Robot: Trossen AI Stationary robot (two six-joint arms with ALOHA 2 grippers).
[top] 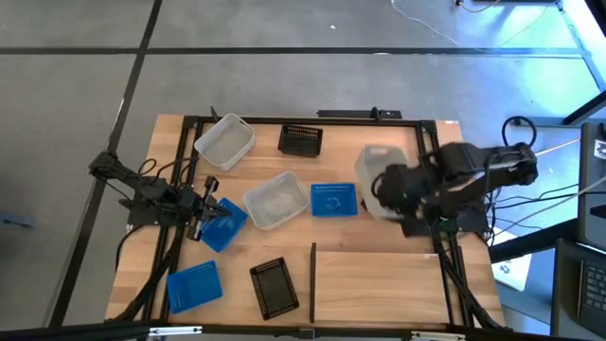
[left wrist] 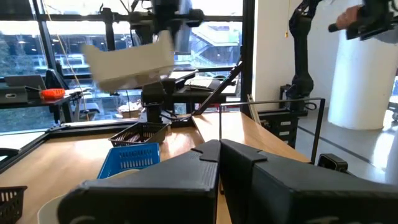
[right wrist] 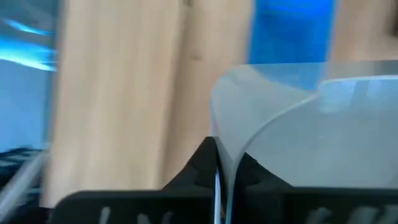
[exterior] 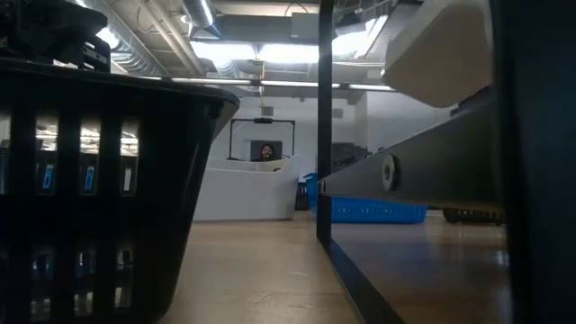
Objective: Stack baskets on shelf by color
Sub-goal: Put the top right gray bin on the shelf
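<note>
My right gripper (top: 386, 188) is shut on a translucent white basket (top: 372, 169), held up over the table's right half; the left wrist view shows that basket (left wrist: 130, 62) in the air. On the table lie two more white baskets (top: 224, 142) (top: 276, 200), three blue ones (top: 334, 200) (top: 223, 224) (top: 193, 284) and three black ones (top: 301, 140) (top: 275, 287). The pale shelf (top: 379, 284) lies at the near right, its black upright bar (top: 312, 279) on its left edge. My left gripper (top: 210, 210) waits shut beside a blue basket at the left. My right gripper pinches the white basket's thin side wall (right wrist: 225, 146) between its two fingers, close to a rounded corner of the rim. The fingers come from above, pointing steeply down. The basket is lifted clear of the table and hangs tilted (left wrist: 130, 62).
The table's black frame rails (top: 284, 121) run along its edges. In the low view a black basket (exterior: 90, 180) fills the near left and the shelf's bar (exterior: 324, 126) stands in the middle. A person sits far back in the room (exterior: 266, 153).
</note>
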